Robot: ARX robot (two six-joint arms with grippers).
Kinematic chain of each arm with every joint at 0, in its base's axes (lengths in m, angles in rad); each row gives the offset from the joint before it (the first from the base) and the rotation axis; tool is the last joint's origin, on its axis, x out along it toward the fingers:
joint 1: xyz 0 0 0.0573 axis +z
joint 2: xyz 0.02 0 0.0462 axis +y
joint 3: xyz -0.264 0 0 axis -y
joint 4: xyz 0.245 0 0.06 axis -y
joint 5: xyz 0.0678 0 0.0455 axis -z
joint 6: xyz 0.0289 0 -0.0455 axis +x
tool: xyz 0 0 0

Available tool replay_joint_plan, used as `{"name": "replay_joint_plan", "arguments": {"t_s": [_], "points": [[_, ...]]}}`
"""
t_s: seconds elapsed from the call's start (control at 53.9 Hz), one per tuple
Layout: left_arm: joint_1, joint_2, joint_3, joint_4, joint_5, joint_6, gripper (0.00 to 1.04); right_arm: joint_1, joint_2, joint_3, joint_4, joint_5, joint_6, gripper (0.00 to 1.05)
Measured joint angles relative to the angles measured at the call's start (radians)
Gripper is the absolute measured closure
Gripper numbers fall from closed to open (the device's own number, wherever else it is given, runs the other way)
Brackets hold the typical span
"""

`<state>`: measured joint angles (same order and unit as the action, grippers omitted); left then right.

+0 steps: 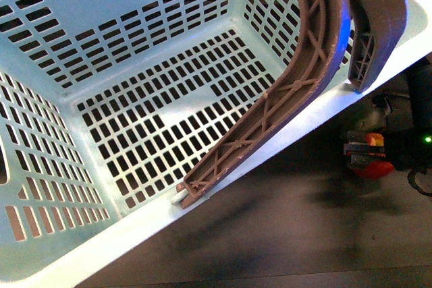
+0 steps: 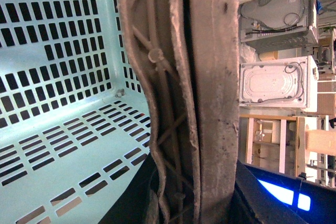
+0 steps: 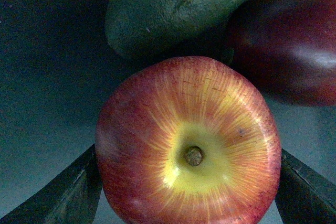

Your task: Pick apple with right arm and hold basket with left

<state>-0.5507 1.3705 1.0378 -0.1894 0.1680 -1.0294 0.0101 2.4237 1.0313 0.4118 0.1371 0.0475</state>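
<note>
The light turquoise basket (image 1: 135, 99) fills the front view, tilted, with its two brown-mauve handles (image 1: 297, 79) standing over its right rim. In the left wrist view my left gripper (image 2: 194, 203) is shut on both handles (image 2: 210, 77), with the basket's slotted floor (image 2: 63, 145) beside it. In the right wrist view my right gripper (image 3: 189, 182) is shut on the red apple (image 3: 189, 145), a dark jaw on each side of it and its yellow stem dimple facing the camera. In the front view the right gripper (image 1: 368, 156) shows small at the right, past the basket's rim, with something red at it.
A dark green fruit (image 3: 173, 9) and a dark red elongated fruit (image 3: 286, 40) lie just behind the apple on a dark surface. A dark tabletop (image 1: 283, 234) runs below the basket's rim. White machines (image 2: 275, 82) and wooden shelving (image 2: 273, 140) stand in the background.
</note>
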Motion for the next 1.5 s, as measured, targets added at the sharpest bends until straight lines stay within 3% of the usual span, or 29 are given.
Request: {"name": "replay_joint_plan", "arguments": {"t_s": [0.334, 0.649, 0.908, 1.224, 1.502], "points": [[0.000, 0.000, 0.000, 0.000, 0.000, 0.000, 0.85, -0.062, -0.401, -0.237, 0.070, -0.065, -0.105, 0.25], [0.000, 0.000, 0.000, 0.000, 0.001, 0.000, 0.85, -0.101, -0.917, -0.302, -0.052, -0.141, -0.095, 0.25], [0.000, 0.000, 0.000, 0.000, 0.000, 0.000, 0.85, 0.051, -1.092, -0.235, -0.082, -0.141, -0.061, 0.25], [0.000, 0.000, 0.000, 0.000, 0.000, 0.000, 0.85, 0.286, -1.013, -0.191, -0.087, -0.114, -0.040, 0.25], [0.000, 0.000, 0.000, 0.000, 0.000, 0.000, 0.85, 0.406, -0.949, -0.189, -0.085, -0.103, -0.025, 0.25]]}}
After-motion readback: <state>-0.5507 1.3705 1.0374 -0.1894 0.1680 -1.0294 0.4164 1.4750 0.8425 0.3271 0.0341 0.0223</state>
